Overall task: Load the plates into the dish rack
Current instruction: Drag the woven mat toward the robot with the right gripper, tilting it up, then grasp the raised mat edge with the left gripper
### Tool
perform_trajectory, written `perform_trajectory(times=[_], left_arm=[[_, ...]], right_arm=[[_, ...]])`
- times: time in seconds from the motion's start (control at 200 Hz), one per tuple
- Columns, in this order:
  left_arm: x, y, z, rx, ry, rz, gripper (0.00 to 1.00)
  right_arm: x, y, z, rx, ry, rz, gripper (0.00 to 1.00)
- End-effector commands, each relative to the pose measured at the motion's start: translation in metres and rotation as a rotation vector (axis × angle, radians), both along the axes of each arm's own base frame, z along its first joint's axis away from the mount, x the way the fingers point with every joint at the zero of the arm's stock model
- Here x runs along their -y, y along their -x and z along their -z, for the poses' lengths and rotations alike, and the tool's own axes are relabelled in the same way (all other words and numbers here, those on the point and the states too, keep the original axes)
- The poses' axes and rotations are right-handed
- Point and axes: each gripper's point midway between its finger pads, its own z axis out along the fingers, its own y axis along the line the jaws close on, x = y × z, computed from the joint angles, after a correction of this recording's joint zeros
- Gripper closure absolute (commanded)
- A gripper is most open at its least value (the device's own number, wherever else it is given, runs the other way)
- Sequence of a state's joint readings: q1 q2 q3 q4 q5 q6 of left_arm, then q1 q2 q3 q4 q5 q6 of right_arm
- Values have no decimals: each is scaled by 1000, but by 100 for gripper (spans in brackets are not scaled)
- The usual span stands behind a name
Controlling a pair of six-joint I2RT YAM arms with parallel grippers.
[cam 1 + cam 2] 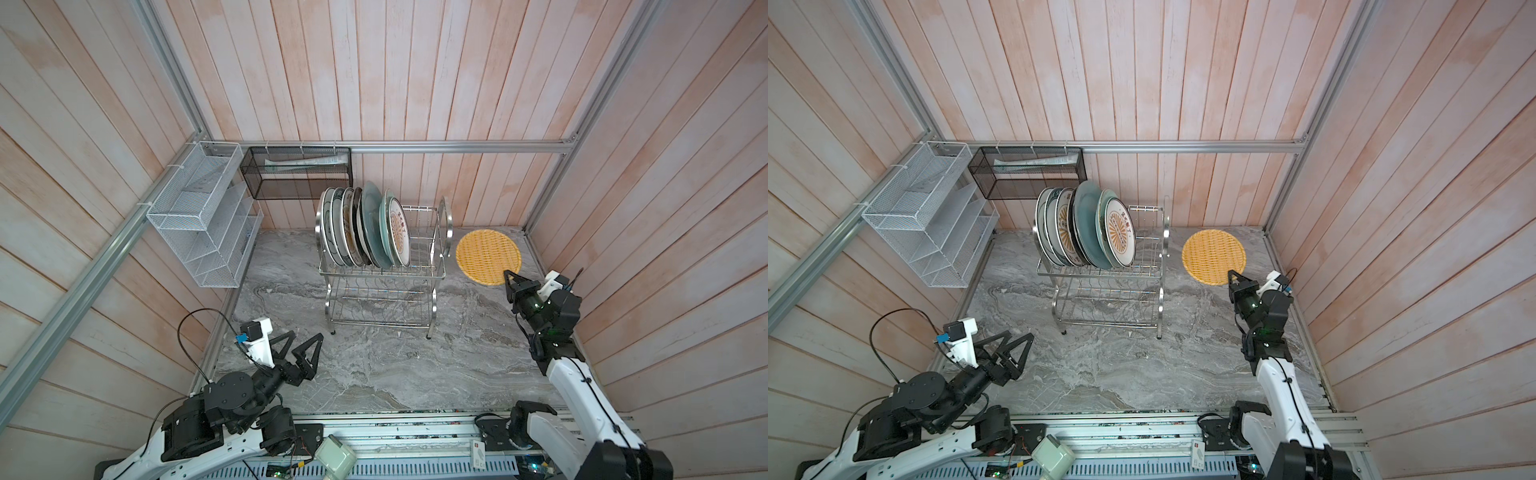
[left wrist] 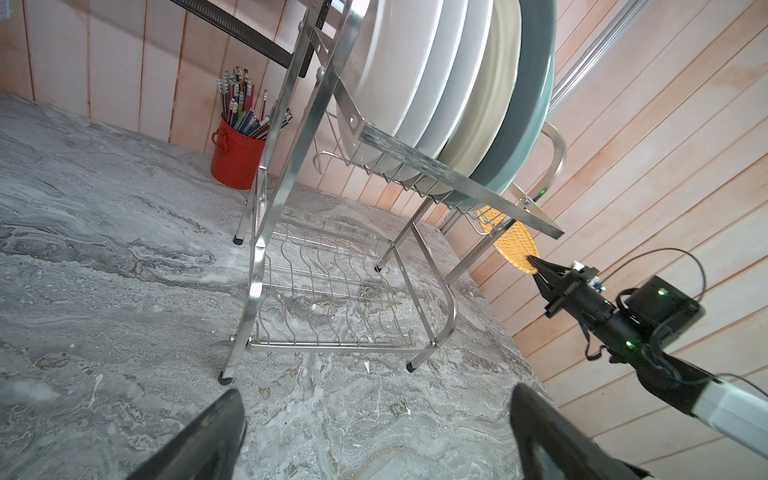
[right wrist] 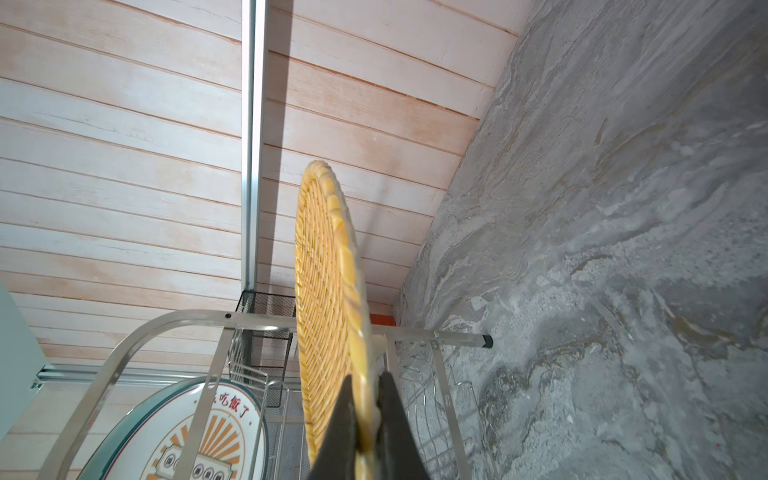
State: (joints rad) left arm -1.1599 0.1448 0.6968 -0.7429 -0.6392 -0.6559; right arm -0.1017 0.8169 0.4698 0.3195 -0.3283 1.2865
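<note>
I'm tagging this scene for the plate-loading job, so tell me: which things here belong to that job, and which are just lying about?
Job: dish rack; plates standing in its top tier; orange lattice plate, gripped at its rim by the right gripper; left gripper, open.
Lying about: white mesh organiser; black mesh basket; red pencil pot.

Shiny steel dish rack, glossy plates, woven-textured orange plate, veined stone-look table

White mesh organiser, blk mesh basket, red pot w/ pencils
</note>
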Motion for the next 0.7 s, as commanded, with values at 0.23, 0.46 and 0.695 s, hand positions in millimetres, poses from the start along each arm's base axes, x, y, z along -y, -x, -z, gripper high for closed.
perform_trajectory(times=[0.23, 0.46, 0.695], left_arm=[[24, 2, -4, 23, 102, 78, 0], [108, 3, 13, 4, 89, 299, 0], [182, 3, 34, -77, 140, 464, 0]], right_arm=[[-2, 73, 13, -136, 16, 28, 100], [-3, 111, 3, -141, 28, 43, 100], [-10, 127, 4, -143, 35, 11, 100]])
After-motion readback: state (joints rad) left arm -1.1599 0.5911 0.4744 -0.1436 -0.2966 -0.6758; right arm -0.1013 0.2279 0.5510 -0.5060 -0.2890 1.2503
